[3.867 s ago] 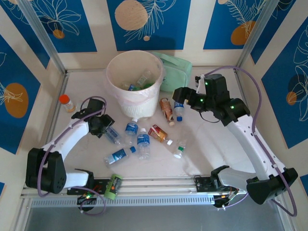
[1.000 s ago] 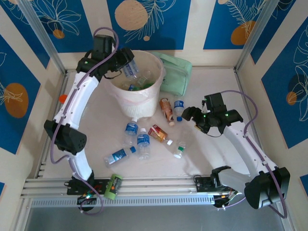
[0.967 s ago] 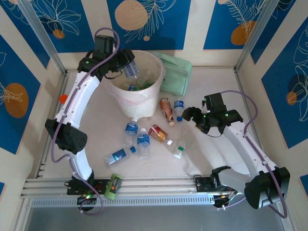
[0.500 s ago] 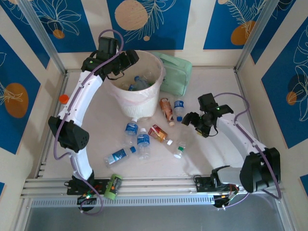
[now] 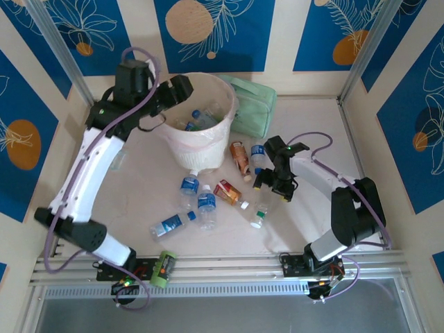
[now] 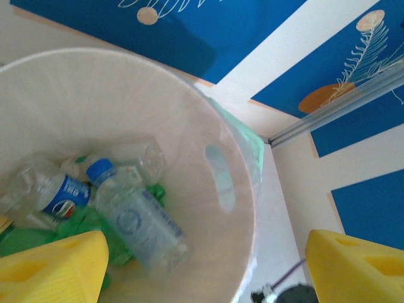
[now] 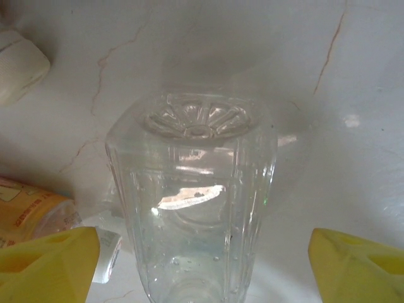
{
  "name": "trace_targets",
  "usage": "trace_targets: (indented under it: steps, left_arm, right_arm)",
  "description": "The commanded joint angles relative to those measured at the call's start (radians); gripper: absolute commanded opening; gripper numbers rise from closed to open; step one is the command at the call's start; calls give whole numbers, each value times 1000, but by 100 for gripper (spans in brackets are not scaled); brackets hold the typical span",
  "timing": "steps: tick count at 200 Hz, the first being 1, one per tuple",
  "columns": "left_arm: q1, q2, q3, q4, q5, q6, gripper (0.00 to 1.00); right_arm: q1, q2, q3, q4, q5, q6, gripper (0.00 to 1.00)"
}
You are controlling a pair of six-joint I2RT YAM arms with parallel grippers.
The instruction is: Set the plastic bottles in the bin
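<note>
1. Seven or so plastic bottles (image 5: 206, 205) lie loose on the white table (image 5: 291, 232) by the foot of the bin (image 5: 201, 149). More sit at the bin's bottom, among them a clear blue-capped bottle (image 6: 136, 218) lying aslant.
2. One clear white-capped bottle (image 5: 259, 214) lies on its side. Its long axis runs from near-left to far-right, cap toward the near edge and ribbed base toward the far side.
3. Over it hangs the right gripper (image 5: 272, 184), low, its yellow fingers (image 7: 47, 262) spread wide to either side of the body and pinching nothing. It straddles the bottle across its width, which looks like the sensible way to take a round body that would roll if pushed.
4. Just beside that bottle lies a copper-labelled bottle (image 5: 227, 191). I reckon a closing finger could nudge it.
5. Above the bin's mouth sits the left gripper (image 5: 177, 89), fingers apart and empty, with the bin's inner wall showing between them. That spot suits a drop straight in.
6. Behind the bin rests a mint-green case (image 5: 255, 111), touching its side.
</note>
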Motion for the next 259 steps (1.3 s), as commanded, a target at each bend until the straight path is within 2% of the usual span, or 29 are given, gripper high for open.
trace_targets:
  steps: [1,18,61,96,118,177,231,259]
  left_arm:
    - [-4,-97,-151,45,39,14,80]
    - [-4,-174,-258,69,57,15,80]
    - [-2,-272,-363,-4,30,65,80]
    - [8,-358,-497,-38,-42,25,80]
    - [22,-400,-566,-37,-41,2,80]
    - [28,-408,-661,-41,-29,6,80]
    - [31,-409,-729,-28,-14,-9,79]
    - [30,-419,-759,-28,-5,-23,79]
  right_arm:
    - [2,38,31,-39,34,32,86]
    - [2,70,43,-36,37,38,86]
    - [2,140,74,-20,31,43,82]
    - [2,175,76,-9,42,49,81]
    - [2,183,63,8,33,55,79]
    - [2,178,44,15,43,63,71]
    - [-8,124,32,9,61,56,60]
    - [-15,54,48,-7,68,42,58]
